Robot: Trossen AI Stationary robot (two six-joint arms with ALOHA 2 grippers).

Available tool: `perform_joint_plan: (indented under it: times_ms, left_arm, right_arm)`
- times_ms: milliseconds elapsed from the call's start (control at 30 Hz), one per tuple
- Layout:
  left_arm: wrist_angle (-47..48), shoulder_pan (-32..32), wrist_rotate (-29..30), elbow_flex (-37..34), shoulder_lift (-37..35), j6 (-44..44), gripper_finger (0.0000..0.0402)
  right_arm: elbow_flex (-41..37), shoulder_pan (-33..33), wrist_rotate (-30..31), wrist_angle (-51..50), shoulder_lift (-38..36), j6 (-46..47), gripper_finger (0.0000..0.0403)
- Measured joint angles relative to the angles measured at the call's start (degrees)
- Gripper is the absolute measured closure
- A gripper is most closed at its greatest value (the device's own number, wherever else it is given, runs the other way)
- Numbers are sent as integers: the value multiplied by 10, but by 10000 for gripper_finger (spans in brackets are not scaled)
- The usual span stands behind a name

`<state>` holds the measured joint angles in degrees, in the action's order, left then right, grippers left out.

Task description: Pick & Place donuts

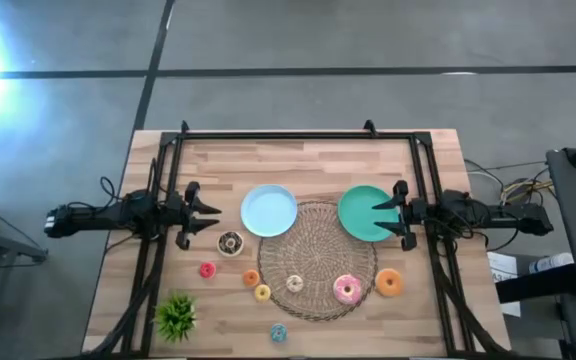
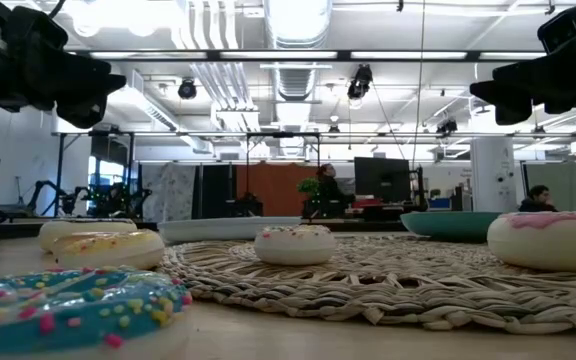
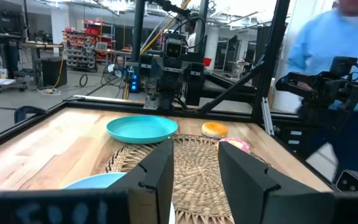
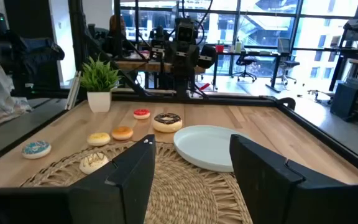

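Step in hand: both arms are waiting at the mat's two sides; no donut is being carried, so the first pick looks not yet begun.
Left gripper (image 1: 211, 215): hovering just off the woven mat's (image 1: 320, 300) left edge, beside the pale blue plate (image 1: 269, 211), fingers spread and holding nothing.
Right gripper (image 1: 382, 214): hanging over the teal plate (image 1: 366, 213) at the mat's right edge, fingers likewise parted and empty.
Chocolate donut (image 1: 230, 243): lying on bare wood just left of the mat, closest to the left gripper.
Red donut (image 1: 207, 269): sitting farther left of the mat, near the potted plant (image 1: 176, 316).
Small orange donut (image 1: 251, 278) and yellow donut (image 1: 262, 293): resting at the mat's left rim.
Cream donut (image 1: 294, 284): lying on the mat, left of its middle.
Pink donut (image 1: 347, 289): lying on the mat, right of its middle.
Large orange donut (image 1: 389, 282): sitting at the mat's right rim, nearest the right gripper.
Blue sprinkled donut (image 1: 278, 332): lying off the mat's near edge.
Next move, as I judge it: the left gripper is needing to drop toward the chocolate donut, straddle its ring and close; the pale blue plate beside the mat looks the likely drop spot.
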<state>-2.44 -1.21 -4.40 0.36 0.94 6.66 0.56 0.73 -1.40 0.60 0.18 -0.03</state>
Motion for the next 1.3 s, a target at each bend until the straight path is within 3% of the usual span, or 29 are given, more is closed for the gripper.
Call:
perform_joint_plan:
  times_ms: [500,567,733,833,1000,1200,1300]
  left_arm:
    - [0,0,0,0,0,0,300]
    - [0,0,0,0,0,0,300]
    - [0,0,0,0,0,0,300]
    - [0,0,0,0,0,0,300]
    - [0,0,0,0,0,0,300]
    - [0,0,0,0,0,0,300]
    - [0,0,0,0,0,0,300]
  right_arm:
    - [0,0,0,1,0,1,202]
    - [0,1,-1,3,0,83,202]
    - [0,1,-1,1,0,529,202]
    - [0,1,28,2,0,674,202]
    - [0,2,105,61,3,735,202]
    - [1,33,73,293,55,731,202]
    - [1,61,70,304,100,805,202]
